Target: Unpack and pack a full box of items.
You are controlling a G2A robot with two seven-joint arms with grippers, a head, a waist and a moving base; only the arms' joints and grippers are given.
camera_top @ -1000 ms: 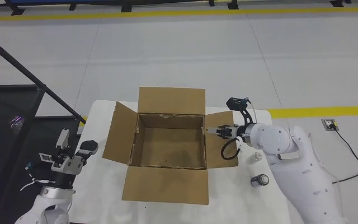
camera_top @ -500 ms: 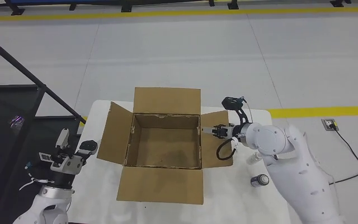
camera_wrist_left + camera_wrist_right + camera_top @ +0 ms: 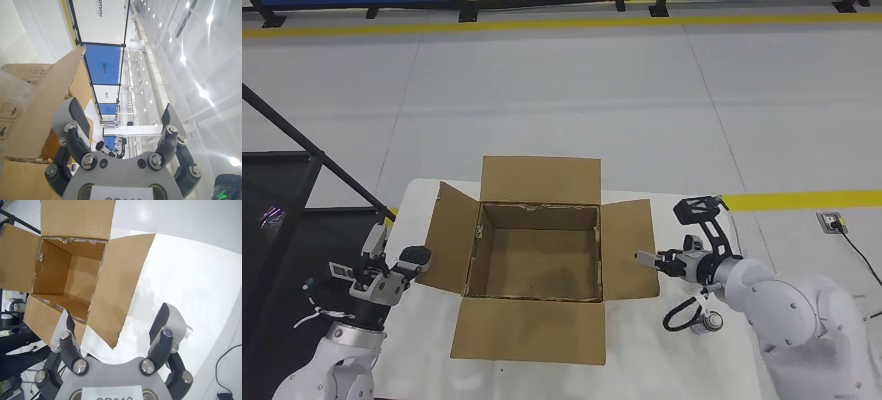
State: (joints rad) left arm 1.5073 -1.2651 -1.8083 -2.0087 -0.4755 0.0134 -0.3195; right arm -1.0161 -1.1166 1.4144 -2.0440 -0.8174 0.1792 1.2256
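An open cardboard box (image 3: 539,180) stands mid-table with all four flaps spread and nothing inside; the right wrist view looks down onto its bare floor (image 3: 75,277). My right gripper (image 3: 645,258) (image 3: 115,311) hovers open just off the outer edge of the box's right flap (image 3: 121,279), holding nothing. My left gripper (image 3: 414,257) (image 3: 121,104) is open and empty beside the box's left flap (image 3: 62,91), pointing up toward the ceiling.
A small dark can (image 3: 705,322) stands on the white table (image 3: 682,205) beside my right arm. A black frame (image 3: 287,190) rises past the table's left edge. Bare tabletop lies right of the box.
The box slid a little to the left. My right gripper drew back rightward off the right flap. My left gripper moved closer to the left flap.
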